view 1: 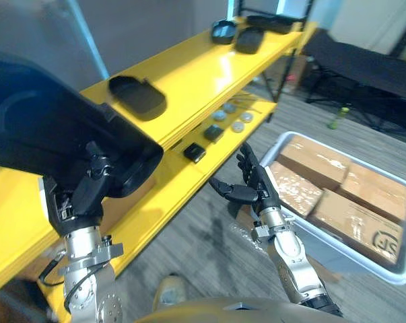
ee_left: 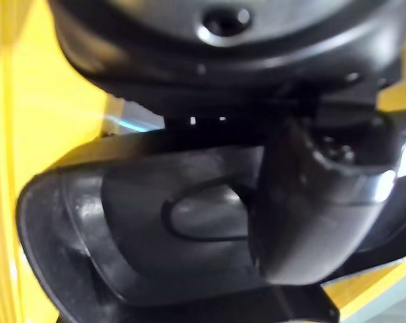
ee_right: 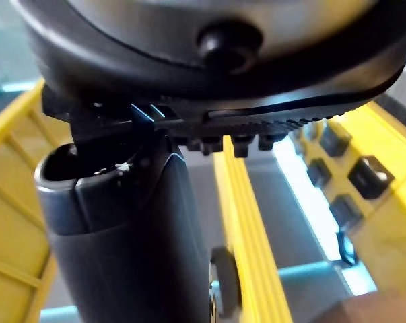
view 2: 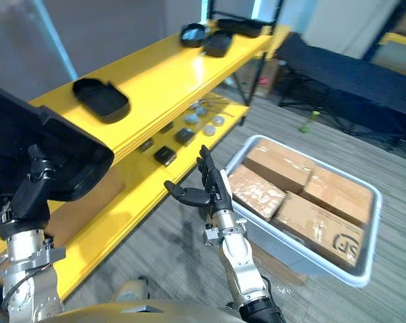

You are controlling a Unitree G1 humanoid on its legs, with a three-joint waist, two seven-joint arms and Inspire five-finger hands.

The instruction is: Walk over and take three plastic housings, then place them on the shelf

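My left hand [view 1: 88, 188] is shut on a large black plastic housing [view 1: 48, 121], holding it over the near end of the yellow shelf's top board [view 1: 203, 67]. In the left wrist view the thumb [ee_left: 310, 202] presses on the housing's hollow inside [ee_left: 155, 222]. A second black housing [view 1: 137, 96] lies on the top board further along. More black housings [view 1: 236, 35] sit at the far end. My right hand [view 1: 253, 185] hovers open and empty between the shelf's lower board and the bin.
Small black blocks [view 1: 194, 153] and grey discs [view 1: 233, 118] lie on the lower yellow board. A grey bin [view 1: 283, 138] with cardboard boxes stands on the floor to the right. A black cot [view 1: 364, 60] and a green bottle [view 1: 337, 118] are behind it.
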